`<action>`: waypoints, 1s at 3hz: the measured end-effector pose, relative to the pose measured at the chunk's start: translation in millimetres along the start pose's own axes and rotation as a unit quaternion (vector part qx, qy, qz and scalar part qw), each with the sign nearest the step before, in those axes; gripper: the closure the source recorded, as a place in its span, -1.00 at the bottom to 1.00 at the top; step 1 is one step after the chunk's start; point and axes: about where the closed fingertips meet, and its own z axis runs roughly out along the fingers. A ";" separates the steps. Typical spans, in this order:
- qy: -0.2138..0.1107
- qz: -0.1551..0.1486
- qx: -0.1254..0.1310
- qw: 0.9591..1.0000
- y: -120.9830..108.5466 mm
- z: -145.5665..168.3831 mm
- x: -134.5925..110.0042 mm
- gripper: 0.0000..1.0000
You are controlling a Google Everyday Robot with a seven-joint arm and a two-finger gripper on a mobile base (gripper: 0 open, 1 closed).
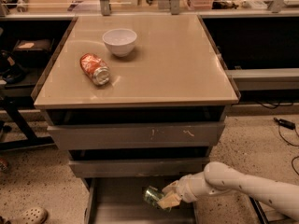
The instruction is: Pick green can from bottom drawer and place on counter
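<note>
Gripper point(163, 196) is down in the bottom drawer point(117, 200), the lowest, narrowest grey box of the three, which is pulled open.
- Grasp: the small dented metallic dark green can point(151, 195) sits at the fingertips, lying tilted with its silver end toward the upper left. The pale fingers point(169, 201) are narrow, one above and one below the can's right end, clamped on it. The can's left half sticks out past the tips.
- Location: the green can is over the drawer floor, right of centre, just below the front lip of the grey middle drawer point(135, 167).
- Arm: the white arm point(243, 185) comes in from the right, low, across the drawer's right wall.
- Room in the drawer: bare floor to the left of the can. Overhead is open, since the bottom drawer is pulled out past the middle drawer and the wider grey top drawer point(135, 135).
- Counter point(187, 64), the wide glossy beige-tan square top with a thin darker edge: a crushed orange-red can point(95, 69) lies on its side at front left, and a white round bowl point(120, 41) stands just behind it. They are near each other but apart. The whole right half and the front-centre strip are open.
</note>
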 end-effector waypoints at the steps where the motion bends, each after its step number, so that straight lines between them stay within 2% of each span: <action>1: -0.008 -0.004 0.009 1.000 14.3 -38.4 -13.7 1.00; 2: -0.014 -0.023 0.025 0.999 27.9 -76.1 -30.0 1.00; 3: -0.014 -0.025 0.031 0.999 27.2 -83.1 -32.5 1.00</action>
